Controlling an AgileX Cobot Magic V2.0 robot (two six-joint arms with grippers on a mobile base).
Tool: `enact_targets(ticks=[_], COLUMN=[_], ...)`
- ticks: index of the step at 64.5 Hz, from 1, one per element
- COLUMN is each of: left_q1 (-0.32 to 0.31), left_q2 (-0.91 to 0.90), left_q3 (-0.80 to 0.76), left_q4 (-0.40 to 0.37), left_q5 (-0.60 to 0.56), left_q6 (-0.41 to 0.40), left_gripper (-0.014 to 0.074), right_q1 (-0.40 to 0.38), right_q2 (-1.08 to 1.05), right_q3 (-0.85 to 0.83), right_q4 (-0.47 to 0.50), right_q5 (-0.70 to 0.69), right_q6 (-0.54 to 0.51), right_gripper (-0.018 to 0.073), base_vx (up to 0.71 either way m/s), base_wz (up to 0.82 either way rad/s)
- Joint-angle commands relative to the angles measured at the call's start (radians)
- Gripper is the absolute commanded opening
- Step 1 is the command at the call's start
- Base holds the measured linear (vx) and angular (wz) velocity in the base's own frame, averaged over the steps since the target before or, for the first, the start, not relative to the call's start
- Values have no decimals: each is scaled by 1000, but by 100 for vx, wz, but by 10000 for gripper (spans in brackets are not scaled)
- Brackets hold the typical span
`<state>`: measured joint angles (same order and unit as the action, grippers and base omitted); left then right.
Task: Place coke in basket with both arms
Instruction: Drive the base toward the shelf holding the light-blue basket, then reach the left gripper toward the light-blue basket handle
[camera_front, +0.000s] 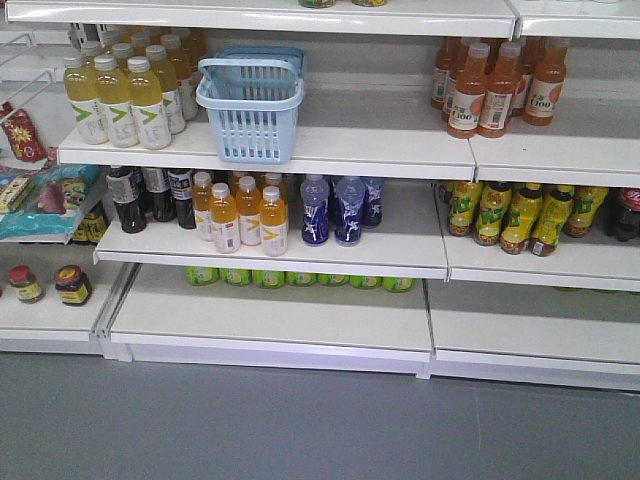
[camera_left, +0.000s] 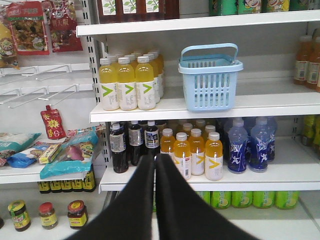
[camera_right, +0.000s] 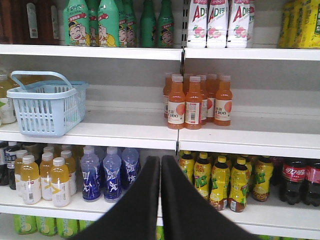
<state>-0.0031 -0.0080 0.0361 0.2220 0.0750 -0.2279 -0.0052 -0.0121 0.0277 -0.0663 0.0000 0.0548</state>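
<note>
Left claw, right claw, both closed — basket on shelf

Left gripper — two broad black fingers closed against each other, only a thin seam between, tips level, pointing forward. Right gripper — same pose, fingers closed tip to tip, level.

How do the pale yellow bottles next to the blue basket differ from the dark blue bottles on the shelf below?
The pale yellow bottles show light yellow drink and white labels with a green V; the dark blue bottles are deep blue with white markings. The yellow ones have white caps and stand left of the basket; the blue ones have bluish caps, one shelf lower. Both stand upright.
</note>
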Motion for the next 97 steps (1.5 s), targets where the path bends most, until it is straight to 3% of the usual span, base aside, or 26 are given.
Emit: enact_targets(ticks=[1, 97], left_q1=[-3, -3], left_q2=[-19, -19], left_q3=[4, 4], left_q4=[-8, -8], left_q5=[-63, -63], left_q6=[-14, -14], left_gripper=[-8, -8], right_q1=[-3, -3], right_q2=[-15, -15], right_q3=[15, 15], right_q4=[-9, -9], right_q5=[-71, -71], right_q6=[-2, -2], right_gripper=[-5, -5], base_vx=[16, 14], base_wz=[-1, -4])
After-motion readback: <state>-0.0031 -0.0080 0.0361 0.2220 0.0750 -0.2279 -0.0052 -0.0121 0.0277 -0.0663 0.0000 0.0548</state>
